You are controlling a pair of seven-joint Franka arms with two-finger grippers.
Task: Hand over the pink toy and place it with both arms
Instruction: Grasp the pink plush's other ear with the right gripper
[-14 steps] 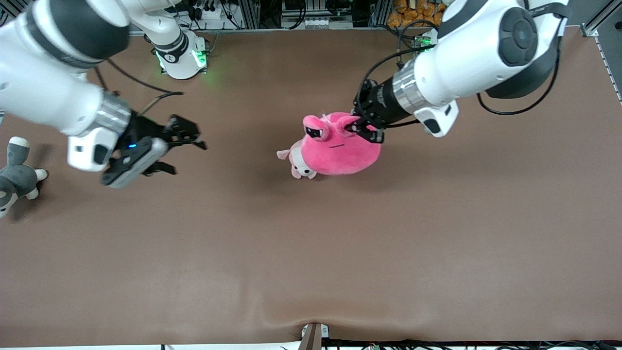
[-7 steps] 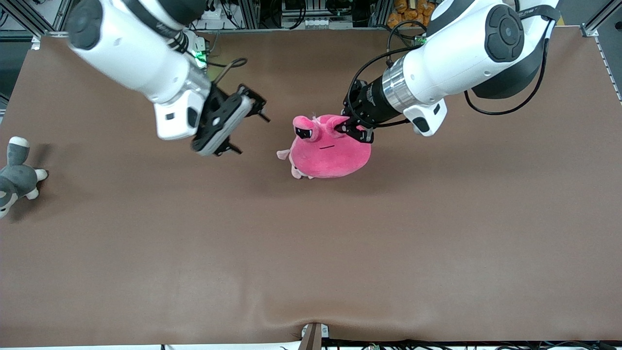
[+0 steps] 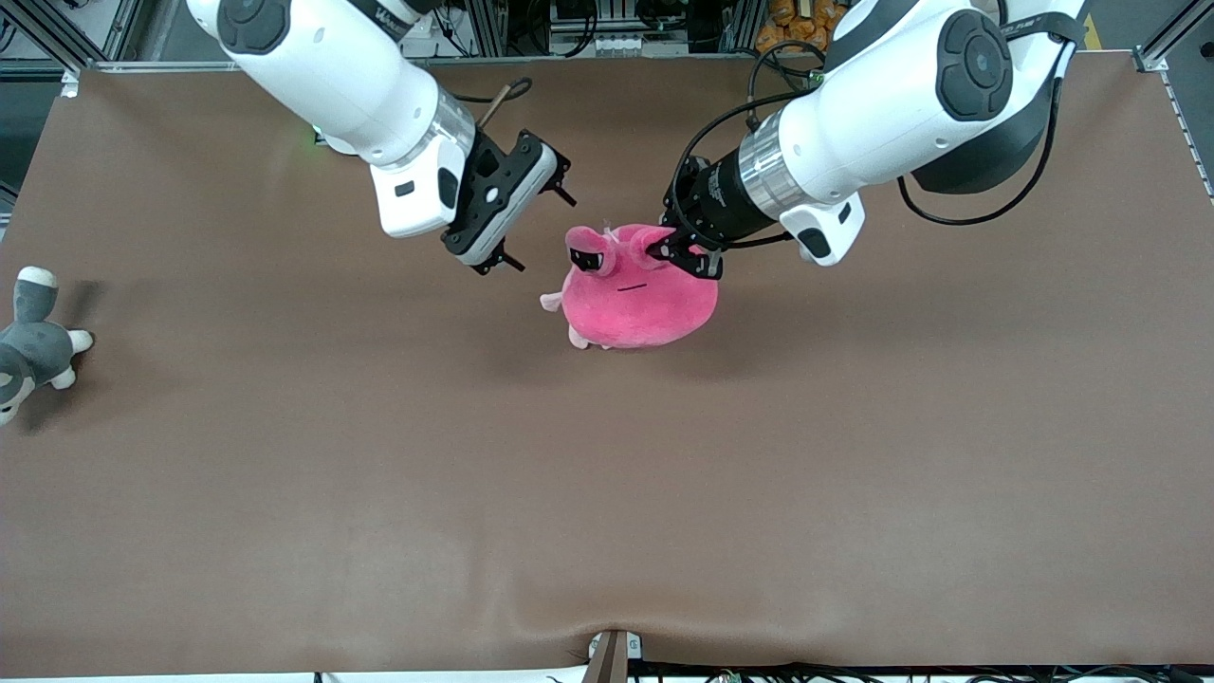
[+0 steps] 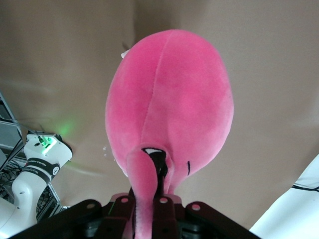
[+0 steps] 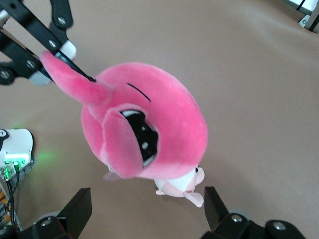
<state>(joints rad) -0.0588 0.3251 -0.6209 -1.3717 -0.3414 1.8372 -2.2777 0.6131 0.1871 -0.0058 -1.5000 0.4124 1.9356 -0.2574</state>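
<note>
Swung in from the frame's left edge, the right gripper now hangs spread wide at upper centre, just beside the toy. Left gripper clamps the toy's ear, holding it above the table.

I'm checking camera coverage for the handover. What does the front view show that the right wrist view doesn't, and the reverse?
Only the front view shows the grey-and-white plush at the right arm's end of the table. Only the right wrist view shows the piglet plush clearly, under the toy. Both show the pink toy, the shut left gripper holding it by one ear, and the open right gripper beside the toy.
</note>
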